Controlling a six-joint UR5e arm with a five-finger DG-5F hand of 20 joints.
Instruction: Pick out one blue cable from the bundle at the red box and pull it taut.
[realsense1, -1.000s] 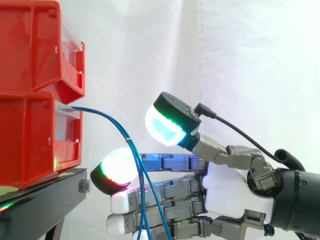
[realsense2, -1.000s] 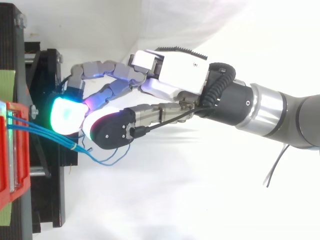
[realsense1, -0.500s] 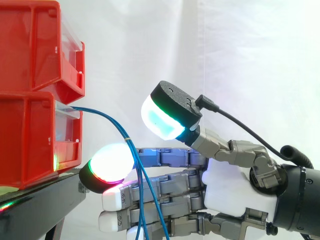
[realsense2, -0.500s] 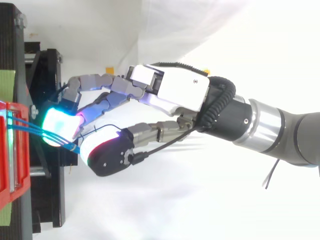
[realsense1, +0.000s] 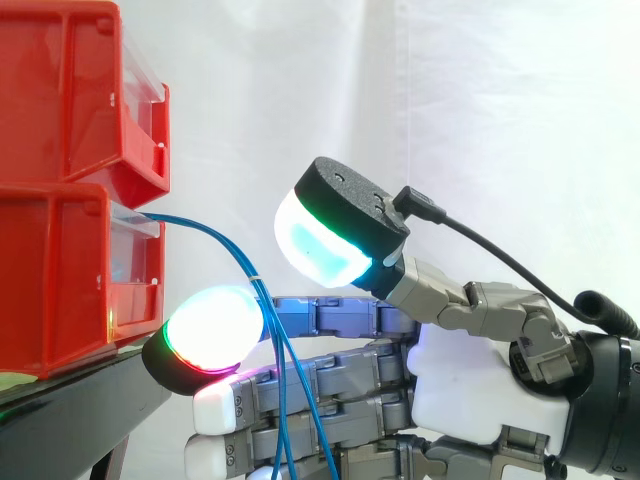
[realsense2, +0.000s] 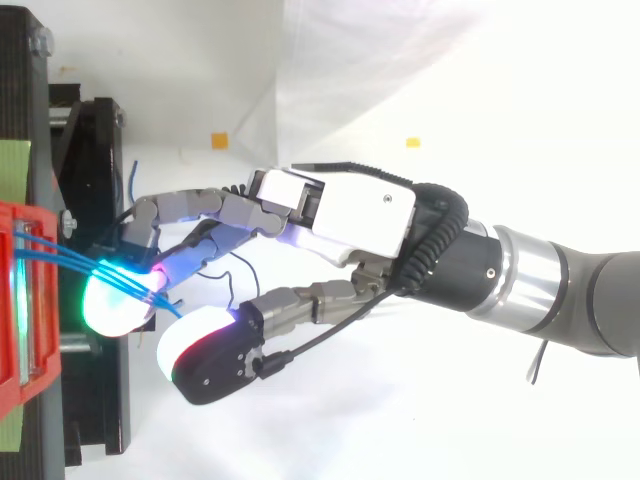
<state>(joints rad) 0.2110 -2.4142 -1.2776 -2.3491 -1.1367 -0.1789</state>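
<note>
Several thin blue cables (realsense1: 232, 250) leave the lower red bin (realsense1: 60, 280), arc over and hang down, bound by a small yellow tie (realsense1: 256, 277). My hand (realsense1: 470, 390) reaches in from the right with its fingers bent and pointing at the bin. The cables drop across the front of those fingers, just right of a glowing fingertip (realsense1: 210, 325). The thumb pad (realsense1: 325, 240) is raised above and clear of the cables. From above, the cables (realsense2: 70, 262) run from the bin onto a green-glowing fingertip (realsense2: 115, 300) of the hand (realsense2: 350, 210), and the thumb (realsense2: 210, 350) is spread off to one side.
A second red bin (realsense1: 60, 90) is stacked on the lower one. Both rest on a black stand (realsense1: 80, 400), whose edge lies just below the fingertips. A white curtain hangs behind. Two small yellow scraps (realsense2: 218, 140) lie on the white floor.
The hand has moved closer to the bins, its fingertips sliding under the cables. The thumb has swung away from the fingers, widening the gap.
</note>
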